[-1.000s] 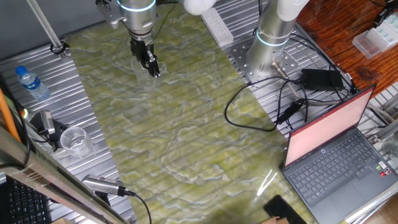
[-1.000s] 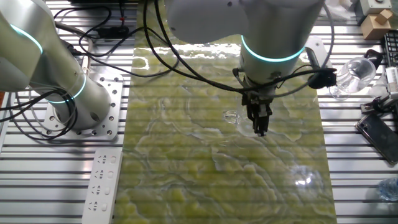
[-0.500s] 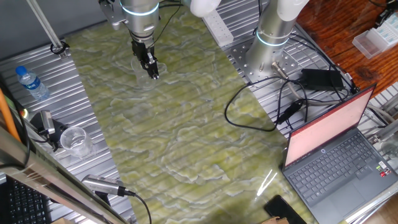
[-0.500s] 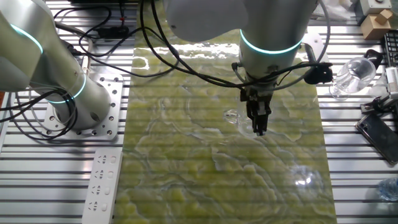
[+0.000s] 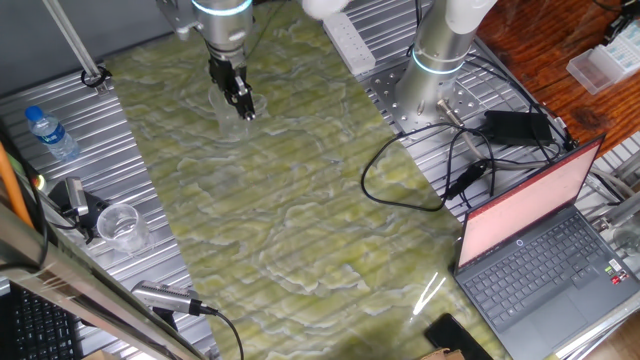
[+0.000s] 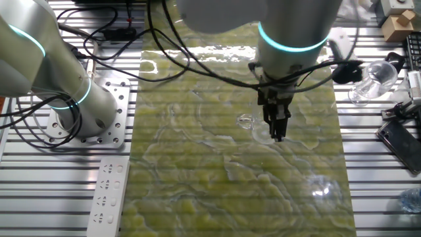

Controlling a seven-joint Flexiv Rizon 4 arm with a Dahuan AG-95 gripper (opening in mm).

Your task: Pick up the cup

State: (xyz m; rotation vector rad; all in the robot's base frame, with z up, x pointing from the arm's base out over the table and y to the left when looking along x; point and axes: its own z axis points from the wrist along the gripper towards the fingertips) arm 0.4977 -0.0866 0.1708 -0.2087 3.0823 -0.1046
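The cup (image 5: pixel 227 112) is a faint see-through tumbler at the green mat's far left; in the other fixed view it (image 6: pixel 260 133) shows as a pale outline mid-mat. My gripper (image 5: pixel 246 113) points down at the cup's right side, its fingers drawn close together on the cup's wall. In the other fixed view the gripper (image 6: pixel 277 136) sits at the cup's right edge. I cannot tell whether the cup's base touches the mat.
A whiter clear cup (image 5: pixel 120 226) (image 6: pixel 368 79) and a blue-capped bottle (image 5: pixel 48 132) stand on the metal table beside the mat. A laptop (image 5: pixel 540 250), cables (image 5: pixel 420 170), a power strip (image 6: pixel 108 191) and a second arm's base (image 6: pixel 79 112) border the mat.
My gripper has shifted slightly upward with its fingers still together at the cup. I cannot tell whether the cup has moved up with it. Nothing else has moved.
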